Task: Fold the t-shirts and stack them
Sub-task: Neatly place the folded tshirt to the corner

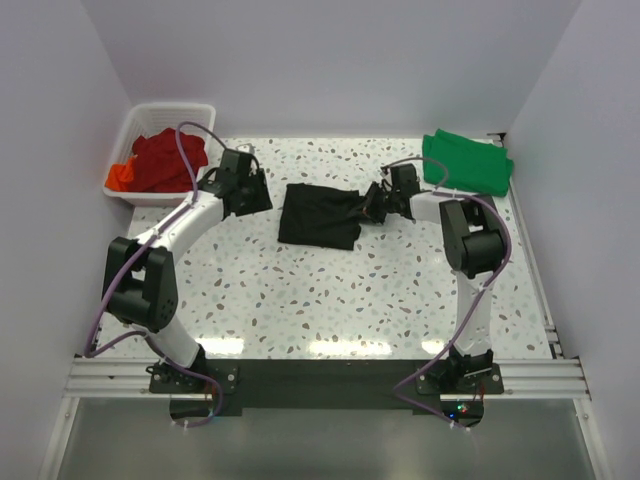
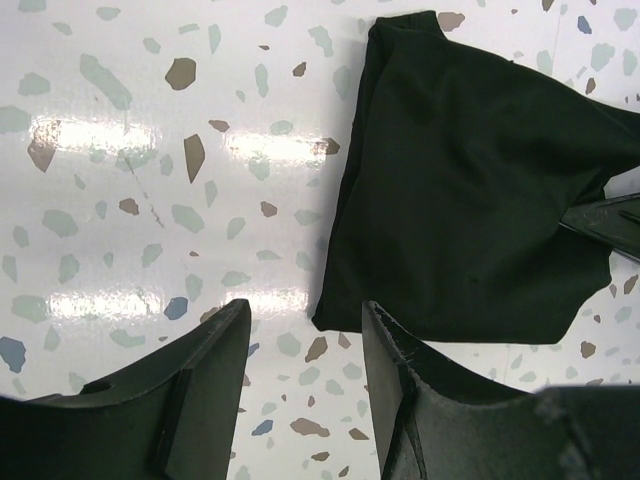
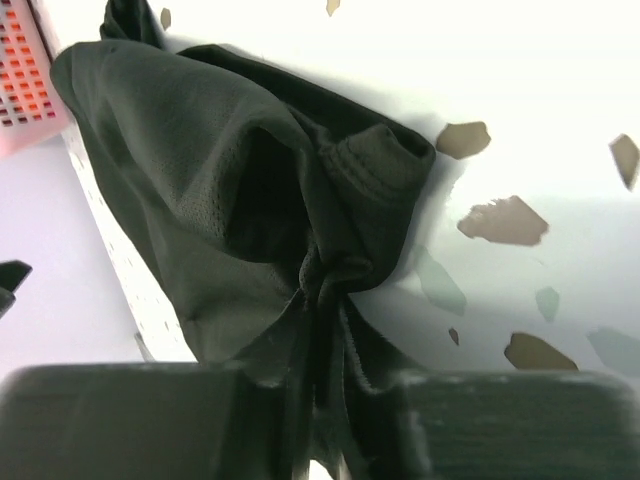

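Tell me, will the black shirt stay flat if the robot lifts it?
Probably not. The soft black fabric t-shirt already bunches into folds where the right end effector pinches it, so it would likely droop. It looks thin, so probably light.

Bright overhead light; glare washes the tabletop [image 1: 300, 300].

Black t-shirt [image 1: 318, 215]: soft matt cloth, fine mesh-like knit, stitched hem. Green t-shirt [image 1: 466, 162]: matt cloth. Dark red t-shirt [image 1: 165, 158]: matt cloth, crumpled. Basket [image 1: 133, 122]: white slatted plastic. Table [image 1: 330, 290]: glossy, smooth speckled terrazzo-look surface. Left gripper [image 2: 305, 385] fingers [image 2: 205, 385]: matt black plastic.
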### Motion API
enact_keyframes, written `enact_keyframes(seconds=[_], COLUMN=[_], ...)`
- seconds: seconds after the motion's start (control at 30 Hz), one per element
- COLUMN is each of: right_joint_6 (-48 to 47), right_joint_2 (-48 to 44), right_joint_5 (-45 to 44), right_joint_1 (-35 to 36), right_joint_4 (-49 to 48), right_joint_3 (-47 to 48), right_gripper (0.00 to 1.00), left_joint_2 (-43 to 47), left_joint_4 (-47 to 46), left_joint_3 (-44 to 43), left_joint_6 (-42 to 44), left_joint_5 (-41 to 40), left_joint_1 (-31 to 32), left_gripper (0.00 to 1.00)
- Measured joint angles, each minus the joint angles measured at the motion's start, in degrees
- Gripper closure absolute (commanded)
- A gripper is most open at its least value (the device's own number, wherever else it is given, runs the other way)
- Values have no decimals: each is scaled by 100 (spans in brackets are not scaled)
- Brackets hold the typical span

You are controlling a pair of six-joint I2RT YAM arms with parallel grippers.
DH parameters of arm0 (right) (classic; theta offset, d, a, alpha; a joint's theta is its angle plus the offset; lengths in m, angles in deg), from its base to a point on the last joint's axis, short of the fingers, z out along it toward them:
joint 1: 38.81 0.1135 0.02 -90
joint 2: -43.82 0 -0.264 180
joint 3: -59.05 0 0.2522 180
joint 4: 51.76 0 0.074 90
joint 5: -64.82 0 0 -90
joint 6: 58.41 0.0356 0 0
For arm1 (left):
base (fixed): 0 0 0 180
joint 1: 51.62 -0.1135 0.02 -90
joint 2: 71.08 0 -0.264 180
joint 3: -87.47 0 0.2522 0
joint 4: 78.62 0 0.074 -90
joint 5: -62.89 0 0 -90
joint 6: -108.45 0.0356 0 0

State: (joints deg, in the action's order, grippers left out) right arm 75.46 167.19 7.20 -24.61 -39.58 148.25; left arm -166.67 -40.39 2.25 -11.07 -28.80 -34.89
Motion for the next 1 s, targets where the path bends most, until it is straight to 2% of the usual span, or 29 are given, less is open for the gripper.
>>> enact_keyframes(seconds=[0.23, 0.33, 0.57, 0.73, 1.0], right_joint_6=[-293, -603, -1558, -1980, -2413], right_joint_2=[17, 17, 20, 20, 114], right_joint_5=[13, -184, -1335, -1963, -2970], right_joint_1=[7, 20, 79, 74, 74], right_joint_4=[282, 708, 2315, 2754, 3189], right_joint_3=[153, 393, 1781, 2625, 3314], right_gripper=[100, 100, 100, 100, 100], left_joint_2=[33, 66, 155, 155, 155], left_joint_4=[2, 2, 4, 4, 22], left_joint_3=[11, 13, 90, 96, 96], left_joint_6=[0, 0, 0, 0, 0], left_joint_5=[2, 2, 2, 2, 2], left_joint_1=[-48, -59, -61, -61, -61], left_gripper=[47, 47, 47, 47, 47])
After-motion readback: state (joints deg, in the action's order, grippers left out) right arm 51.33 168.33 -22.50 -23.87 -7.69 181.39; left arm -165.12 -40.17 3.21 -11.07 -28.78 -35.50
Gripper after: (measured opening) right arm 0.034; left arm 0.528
